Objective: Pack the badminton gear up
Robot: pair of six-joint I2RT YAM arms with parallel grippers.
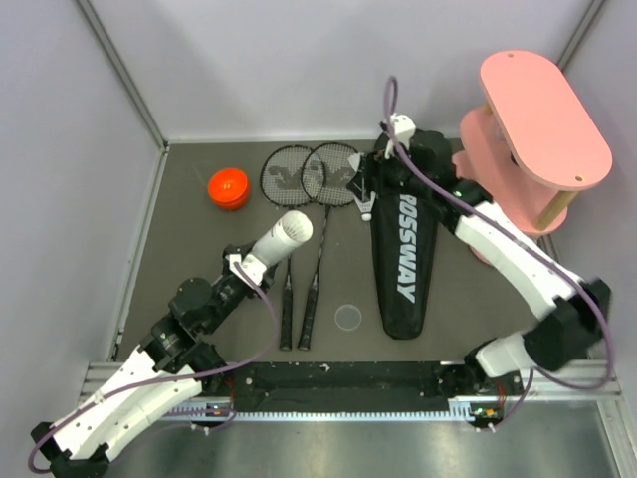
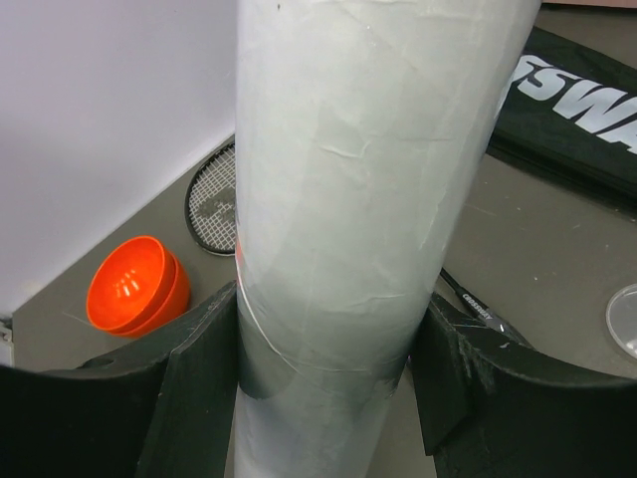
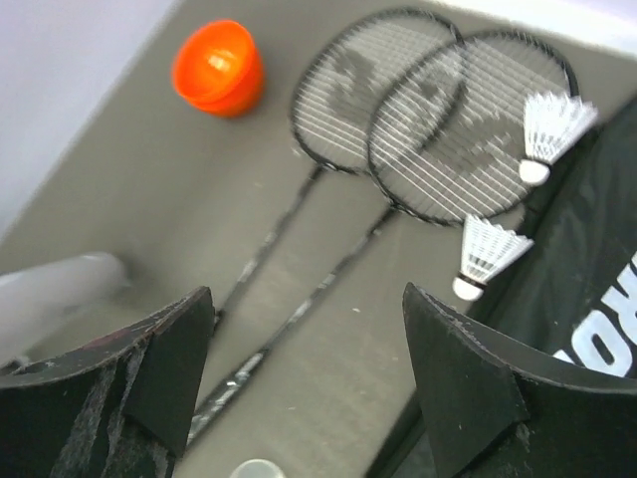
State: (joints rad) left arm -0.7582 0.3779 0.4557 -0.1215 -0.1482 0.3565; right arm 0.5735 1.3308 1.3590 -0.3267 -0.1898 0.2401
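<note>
Tube (image 2: 368, 199) clamped in left hand (image 2: 328, 388), right hand (image 3: 309, 329) spread apart near rackets (image 3: 418, 129) and two shuttlecocks (image 3: 488, 249)

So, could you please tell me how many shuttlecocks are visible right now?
2. One shuttlecock lies by the right-hand racket's head; the other lies nearer, against the black bag. Others may be hidden.

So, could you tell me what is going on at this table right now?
The left gripper is shut on the long white tube, holding it tilted over the grey table; two nested orange bowls lie apart on it. The right gripper hangs open and empty over two white feathered shuttlecocks at the edge of the black racket-shaped bag. Two black thin-shafted rackets lie side by side, unpacked.
</note>
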